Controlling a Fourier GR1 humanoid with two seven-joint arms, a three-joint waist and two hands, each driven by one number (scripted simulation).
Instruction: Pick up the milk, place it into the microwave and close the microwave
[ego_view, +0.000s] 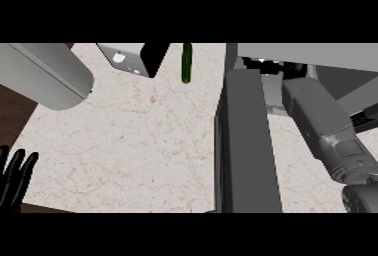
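Note:
The microwave (310, 54) stands at the top right. Its dark door (247, 145) is swung open and juts toward me across the counter. My right forearm (321, 120) reaches up into the microwave's opening. Only a small black part of the right hand (260, 63) shows at the opening's edge, behind the top of the door. The milk is in no part of the view; whether the right hand holds it cannot be told. My left hand (15, 176) rests open at the lower left edge, fingers up.
A thin green cucumber (187, 62) lies at the back of the marble counter (133, 145). A grey and black box-like object (136, 57) stands to its left. A large grey rounded body (40, 72) fills the upper left corner.

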